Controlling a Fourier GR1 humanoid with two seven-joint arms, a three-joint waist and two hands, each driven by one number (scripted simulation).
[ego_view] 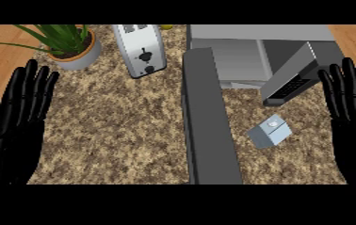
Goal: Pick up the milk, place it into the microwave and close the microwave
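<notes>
The milk is a small grey-white carton with a round cap, standing on the speckled counter right of centre. Behind it the grey microwave stands with its cavity showing. Its open door juts toward me as a long dark slab left of the milk. My left hand rests open at the left edge, fingers up. At the right edge my right hand rests open too, a short way right of the milk and apart from it.
A silver toaster stands at the back, left of the microwave. A potted green plant sits in the far left corner. A grey panel with dark buttons slants down from the microwave's right side, just behind the milk.
</notes>
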